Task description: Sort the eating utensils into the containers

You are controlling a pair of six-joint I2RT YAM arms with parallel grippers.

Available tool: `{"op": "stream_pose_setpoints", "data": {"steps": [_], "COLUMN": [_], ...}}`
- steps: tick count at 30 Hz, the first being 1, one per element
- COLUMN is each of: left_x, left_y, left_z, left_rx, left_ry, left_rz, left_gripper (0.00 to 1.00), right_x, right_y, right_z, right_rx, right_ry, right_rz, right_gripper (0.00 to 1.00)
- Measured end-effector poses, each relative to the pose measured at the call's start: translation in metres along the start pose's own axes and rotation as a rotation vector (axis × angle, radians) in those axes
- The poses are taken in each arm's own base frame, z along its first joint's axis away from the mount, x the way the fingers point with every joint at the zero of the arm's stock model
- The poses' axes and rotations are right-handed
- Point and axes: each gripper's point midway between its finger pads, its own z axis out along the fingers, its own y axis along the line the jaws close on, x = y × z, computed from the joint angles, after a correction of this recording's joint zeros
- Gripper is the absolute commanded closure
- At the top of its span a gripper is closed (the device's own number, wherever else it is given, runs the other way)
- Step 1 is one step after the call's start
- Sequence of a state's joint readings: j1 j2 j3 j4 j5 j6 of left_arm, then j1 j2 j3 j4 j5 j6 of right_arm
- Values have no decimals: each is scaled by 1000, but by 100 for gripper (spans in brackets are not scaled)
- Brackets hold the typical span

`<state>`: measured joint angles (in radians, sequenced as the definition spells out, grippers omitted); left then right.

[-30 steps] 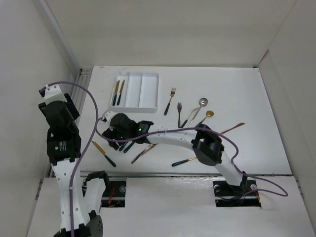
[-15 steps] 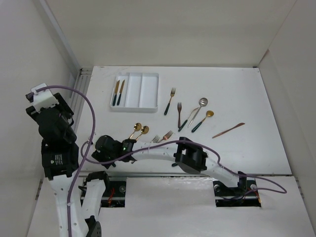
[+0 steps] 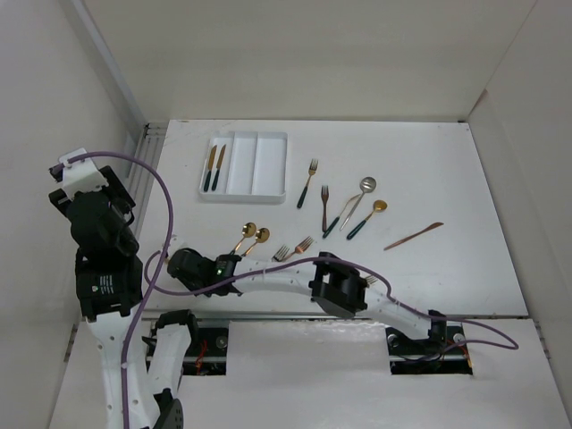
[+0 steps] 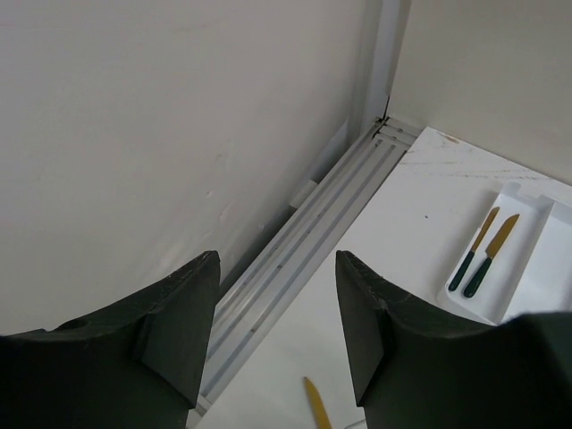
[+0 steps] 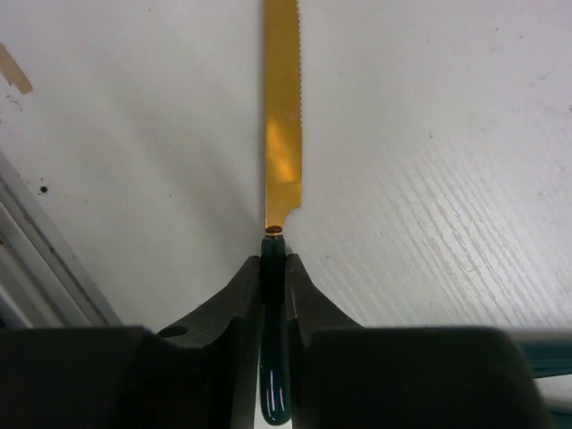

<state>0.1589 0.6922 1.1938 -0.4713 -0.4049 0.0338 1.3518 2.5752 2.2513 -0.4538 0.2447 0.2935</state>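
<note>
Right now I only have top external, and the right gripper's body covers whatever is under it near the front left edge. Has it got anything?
Observer: Yes. The right wrist view shows the right gripper shut on the dark green handle of a gold-bladed knife.
Operator: Where on the handle?
Observer: At the blade end. The fingers pinch just behind the collar, and the serrated blade points straight out ahead.
Operator: Left gripper busy?
Observer: No. The left wrist view shows the left gripper open with nothing between its fingers, aimed at the white rail along the side wall.
</note>
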Motion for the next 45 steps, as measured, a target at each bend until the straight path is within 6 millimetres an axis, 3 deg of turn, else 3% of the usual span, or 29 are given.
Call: {"op": "stream_pose_setpoints", "data": {"steps": [2, 8, 13, 17, 20, 23, 28, 31, 36, 41, 45], "left_x": [-1, -2, -2, -2, -4, -4, 9, 27, 73, 138, 160], "left_y": [1, 0, -2, -9, -15, -22, -45, -72, -134, -188, -218], "left_z": [-1, -4, -5, -10, -16, -21, -21, -12, 11, 27, 28], "left_rx": [0, 7, 24, 77, 126, 176, 300, 415, 690, 945, 1089], "left_ry": [-4, -11, -13, -15, -25, -29, 14, 82, 269, 502, 590], "left_rz": [0, -2, -1, 1, 2, 7, 27, 52, 100, 121, 71], "left_gripper": [49, 47, 43, 43, 43, 43, 40, 36, 33, 28, 24], "right_x": [-1, -1, -2, -4, -21, -51, -129, -177, -233, -255, -256], "right_y": [-1, 4, 14, 6, -20, -56, -122, -159, -221, -278, -303], "right_z": [1, 2, 1, -3, -2, -9, -37, -65, -110, -128, -130], "right_rx": [22, 15, -106, -200, -226, -233, -241, -261, -285, -306, -309], "right_ry": [-7, -13, -31, 3, -5, -45, -209, -334, -529, -636, -663], "right_rz": [-1, -1, 70, 175, 264, 370, 526, 611, 729, 826, 874], "right_gripper": [99, 100, 100, 100, 100, 100, 100, 100, 100, 100, 100]}}
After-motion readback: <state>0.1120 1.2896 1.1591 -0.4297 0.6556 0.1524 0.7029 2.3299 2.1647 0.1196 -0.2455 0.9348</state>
